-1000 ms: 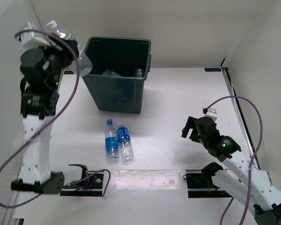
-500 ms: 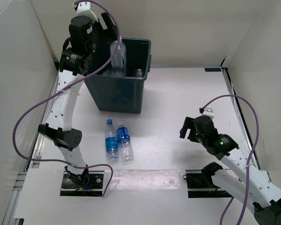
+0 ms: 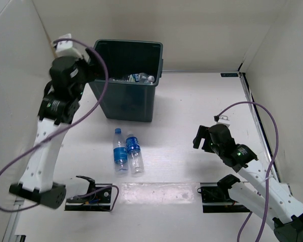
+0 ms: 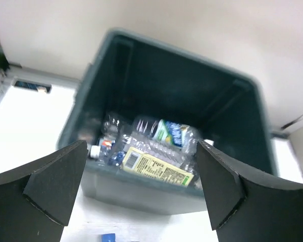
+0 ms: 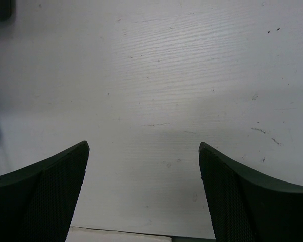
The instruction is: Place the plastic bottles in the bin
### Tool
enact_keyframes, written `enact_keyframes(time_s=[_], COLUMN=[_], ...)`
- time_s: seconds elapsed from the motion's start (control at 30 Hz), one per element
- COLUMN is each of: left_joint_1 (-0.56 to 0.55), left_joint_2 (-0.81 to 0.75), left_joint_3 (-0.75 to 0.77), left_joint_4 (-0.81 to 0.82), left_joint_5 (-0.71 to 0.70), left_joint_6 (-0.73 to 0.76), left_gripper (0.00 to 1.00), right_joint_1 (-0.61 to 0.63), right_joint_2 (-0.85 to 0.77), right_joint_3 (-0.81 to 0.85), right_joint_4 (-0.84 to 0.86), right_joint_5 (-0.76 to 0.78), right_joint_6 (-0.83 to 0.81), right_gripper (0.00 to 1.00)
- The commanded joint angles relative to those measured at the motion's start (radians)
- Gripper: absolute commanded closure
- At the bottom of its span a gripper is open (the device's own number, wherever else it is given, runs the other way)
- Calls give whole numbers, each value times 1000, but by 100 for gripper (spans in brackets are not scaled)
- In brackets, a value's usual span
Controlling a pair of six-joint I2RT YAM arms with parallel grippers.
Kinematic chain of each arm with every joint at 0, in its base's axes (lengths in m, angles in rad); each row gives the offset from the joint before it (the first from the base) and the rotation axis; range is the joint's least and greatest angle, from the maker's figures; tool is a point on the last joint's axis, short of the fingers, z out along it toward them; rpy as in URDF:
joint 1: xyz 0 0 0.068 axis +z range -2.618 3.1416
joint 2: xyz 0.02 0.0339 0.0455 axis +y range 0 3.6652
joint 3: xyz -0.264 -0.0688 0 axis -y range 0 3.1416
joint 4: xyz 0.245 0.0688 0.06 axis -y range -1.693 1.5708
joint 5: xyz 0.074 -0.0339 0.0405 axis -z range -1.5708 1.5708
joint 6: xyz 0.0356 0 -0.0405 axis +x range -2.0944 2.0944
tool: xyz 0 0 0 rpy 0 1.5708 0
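The dark green bin (image 3: pixel 124 105) stands at the back left of the table. Plastic bottles lie inside it: one with a cream-yellow label (image 4: pixel 152 167), one with a blue label (image 4: pixel 170 132) and a plain one (image 4: pixel 110 124). Two blue-labelled bottles (image 3: pixel 120 152) (image 3: pixel 135 154) lie side by side on the table in front of the bin. My left gripper (image 3: pixel 92 64) (image 4: pixel 141 151) hangs open and empty above the bin's left near rim. Over bare table at the right, my right gripper (image 3: pixel 204 137) (image 5: pixel 144 147) stands open with nothing in it.
White walls close the table on the left, back and right. A black cable mount (image 3: pixel 229 74) sits at the back right corner. The two arm bases (image 3: pixel 89 195) (image 3: pixel 218 193) are fixed at the near edge. A purple cable (image 3: pixel 98 96) loops beside the bin.
The left arm carried a bottle from the bin's left over its opening, opened and let it go; the bottle now lies in the bin. The arm has drawn back left. The right arm barely moved.
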Motion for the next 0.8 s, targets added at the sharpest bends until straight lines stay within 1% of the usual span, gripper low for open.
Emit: enact_keyframes(time_s=[0.0,0.07,0.13,0.2,0.3,0.33,0.37,0.43,0.47,0.53,0.63,0.73,0.77], left_joint_1=[-1,1,-1,-1,-1,-2,-2,-1,-2,-2,-14,-28,-28], left_joint_2=[-154,-232,-271,-329,-393,-424,-448,-485,-499,-513,-564,-611,-617], left_joint_3=[-52,-120,-183,-236,-388,-423,-524,-586,-652,-687,-828,-940,-956], left_joint_4=[34,-1,-31,-93,-179,-187,-193,-189,-196,-221,-186,-158,-152], left_joint_5=[-36,-37,-39,-37,1,7,36,59,65,90,160,168,171], left_joint_6=[20,6,-28,-77,-138,-151,-175,-175,-186,-194,-212,-226,-229], left_gripper=[0,0,0,0,0,0,0,0,0,0,0,0,0], right_joint_1=[-4,-3,-7,-14,-18,-18,-18,-12,-17,-24,-46,-78,-81], right_joint_2=[-6,-7,-6,-6,-6,-4,-4,-4,-6,-1,11,14,13], right_joint_3=[-2,-2,-3,0,-1,0,-3,-3,0,0,2,0,2], right_joint_4=[24,24,23,23,23,24,23,23,27,26,30,29,29], right_joint_5=[-13,-10,-5,-10,-13,-13,-13,-13,-12,-15,-51,-73,-73], right_joint_6=[-14,-15,-12,-15,-12,-14,-14,-14,-14,-17,-26,-27,-32], right_gripper=[10,10,10,10,10,10,10,10,10,10,10,10,10])
